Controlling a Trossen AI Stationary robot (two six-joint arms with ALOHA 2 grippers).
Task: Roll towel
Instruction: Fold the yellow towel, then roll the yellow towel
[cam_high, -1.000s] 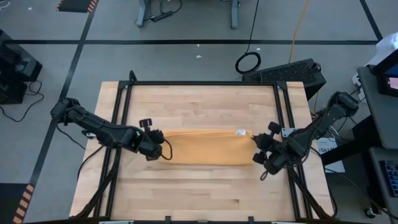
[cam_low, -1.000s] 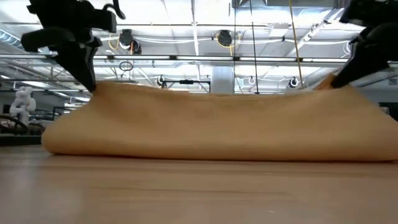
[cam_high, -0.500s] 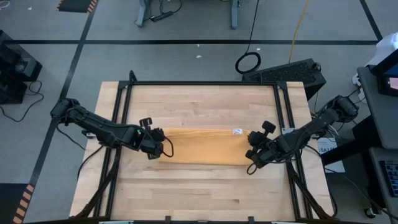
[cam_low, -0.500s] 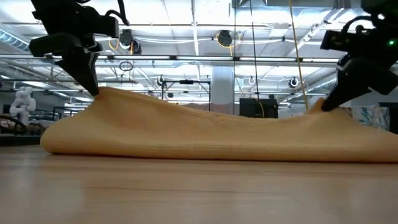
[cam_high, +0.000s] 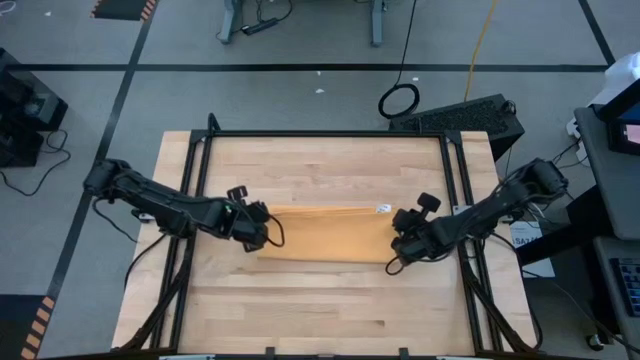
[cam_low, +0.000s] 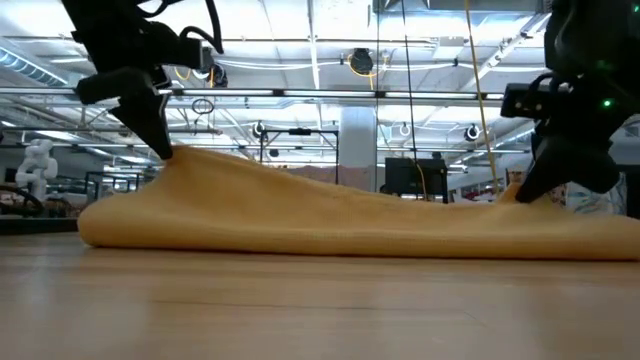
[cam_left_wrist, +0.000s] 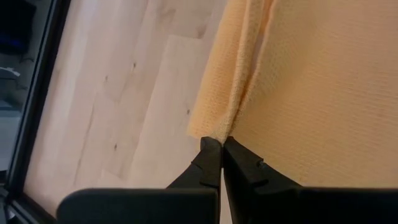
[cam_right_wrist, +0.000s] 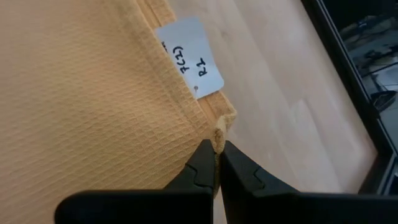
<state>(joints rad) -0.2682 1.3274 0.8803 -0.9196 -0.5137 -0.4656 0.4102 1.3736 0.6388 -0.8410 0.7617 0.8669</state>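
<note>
1. Towel (cam_high: 322, 235) lies as a long folded band across the middle of the wooden table (cam_high: 320, 160), white tag (cam_high: 382, 209) on the far edge near its right end.
2. Left gripper (cam_high: 262, 232) pinched tight on the towel's left end corner; right gripper (cam_high: 398, 243) pinched tight on the right end corner just beside the tag.
3. Both ends gripped at once, likely to turn the cloth over evenly; left end rides higher in the low view.
4. Unclear: layer count, and the towel's right end, cut off low.
</note>
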